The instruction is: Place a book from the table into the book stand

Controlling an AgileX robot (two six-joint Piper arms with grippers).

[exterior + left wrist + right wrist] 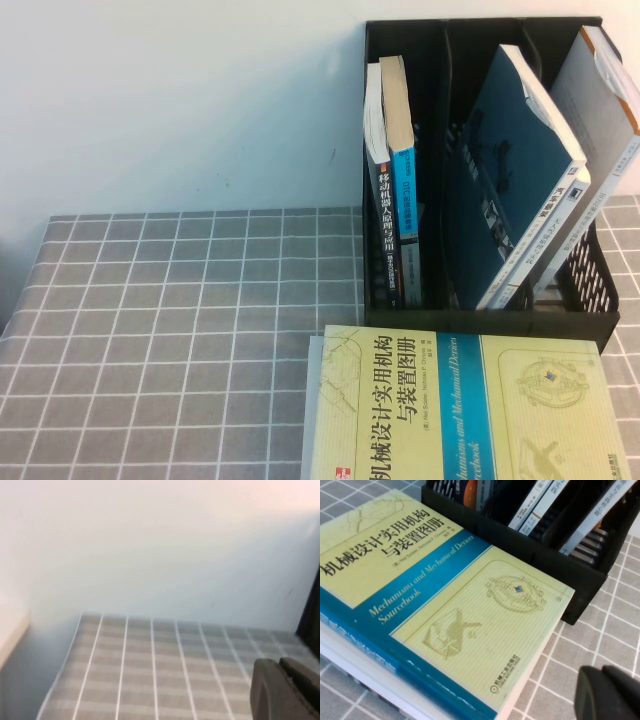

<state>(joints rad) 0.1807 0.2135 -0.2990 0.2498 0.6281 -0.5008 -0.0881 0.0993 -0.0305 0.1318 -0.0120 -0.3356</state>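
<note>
— Though tilted, inside the book stand's (480,322) middle slot: the book (512,175); white spine outward.

— Left gripper (286,690) over bare bench (180,330); right gripper (610,694) beside the yellow-green book's (470,610) corner; grip of either: closed, empty.

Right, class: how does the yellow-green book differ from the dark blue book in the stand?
The yellow-green book lies flat before the book stand; the dark blue book leans tilted inside it. The yellow-green book's cover is pale with a blue band; the dark blue book's is dark. Only the yellow-green book is thick. Left gripper hovers over the table, right gripper beside the yellow-green book.
</note>
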